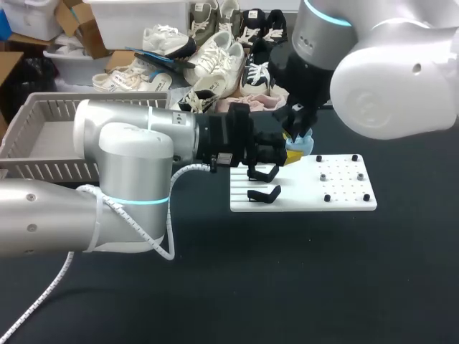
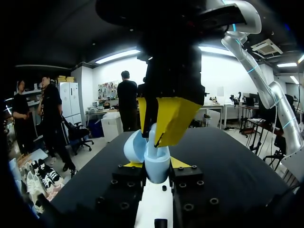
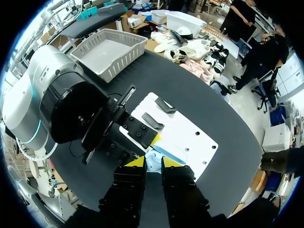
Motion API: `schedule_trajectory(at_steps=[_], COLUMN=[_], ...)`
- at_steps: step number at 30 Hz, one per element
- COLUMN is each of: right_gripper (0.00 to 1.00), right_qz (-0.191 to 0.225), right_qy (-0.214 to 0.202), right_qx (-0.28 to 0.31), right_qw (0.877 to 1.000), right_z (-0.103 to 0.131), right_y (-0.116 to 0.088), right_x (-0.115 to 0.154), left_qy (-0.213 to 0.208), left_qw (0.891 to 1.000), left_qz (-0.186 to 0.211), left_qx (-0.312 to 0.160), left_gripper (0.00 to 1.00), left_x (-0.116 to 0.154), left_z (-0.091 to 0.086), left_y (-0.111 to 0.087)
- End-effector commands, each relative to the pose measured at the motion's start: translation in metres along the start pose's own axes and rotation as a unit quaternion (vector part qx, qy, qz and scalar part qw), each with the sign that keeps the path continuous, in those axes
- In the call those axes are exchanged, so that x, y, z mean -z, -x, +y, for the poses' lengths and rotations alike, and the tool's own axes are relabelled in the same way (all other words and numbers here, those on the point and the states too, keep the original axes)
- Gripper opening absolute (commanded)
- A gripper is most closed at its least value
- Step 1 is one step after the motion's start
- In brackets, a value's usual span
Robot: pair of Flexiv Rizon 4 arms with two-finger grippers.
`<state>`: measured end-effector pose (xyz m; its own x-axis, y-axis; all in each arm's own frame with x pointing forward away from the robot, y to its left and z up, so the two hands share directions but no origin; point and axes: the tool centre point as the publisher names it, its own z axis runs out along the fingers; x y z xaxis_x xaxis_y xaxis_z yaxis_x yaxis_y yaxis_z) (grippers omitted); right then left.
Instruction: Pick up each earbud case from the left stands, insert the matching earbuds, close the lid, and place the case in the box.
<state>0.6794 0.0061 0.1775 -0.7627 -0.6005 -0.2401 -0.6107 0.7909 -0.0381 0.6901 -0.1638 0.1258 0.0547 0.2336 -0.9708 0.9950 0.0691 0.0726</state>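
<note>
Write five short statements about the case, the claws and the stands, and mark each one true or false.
1. The left claw grips the blue case. True.
2. The case's lid is shut. False: it stands open.
3. The two black stands seen on the white board hold no case. True.
4. The case lies in the basket. False: it is in the left claw, next to the board and away from the basket.
5. The right claw hangs over the basket. False: it is right above the case.
</note>
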Motion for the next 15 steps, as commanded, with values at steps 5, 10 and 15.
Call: schedule_trajectory(at_steps=[5,10,15], right_gripper=[0.0,0.0,0.0], right_qz=[-0.001,-0.001,-0.001], right_qy=[-0.006,-0.007,-0.006], right_qx=[-0.002,-0.002,-0.004], right_qw=[1.0,1.0,1.0], right_z=[0.001,0.0011,0.0018], right_y=[-0.0007,-0.0012,-0.0023], right_x=[0.0039,0.0047,0.0035], left_qy=[0.002,0.002,0.002], left_qw=[1.0,1.0,1.0], left_qz=[-0.001,-0.001,-0.001], left_qx=[0.0,0.0,0.0], left_gripper=[0.0,0.0,0.0], left_x=[0.0002,0.0002,0.0002], left_z=[-0.0012,-0.0012,-0.0012], left_y=[0.0,0.0,0.0])
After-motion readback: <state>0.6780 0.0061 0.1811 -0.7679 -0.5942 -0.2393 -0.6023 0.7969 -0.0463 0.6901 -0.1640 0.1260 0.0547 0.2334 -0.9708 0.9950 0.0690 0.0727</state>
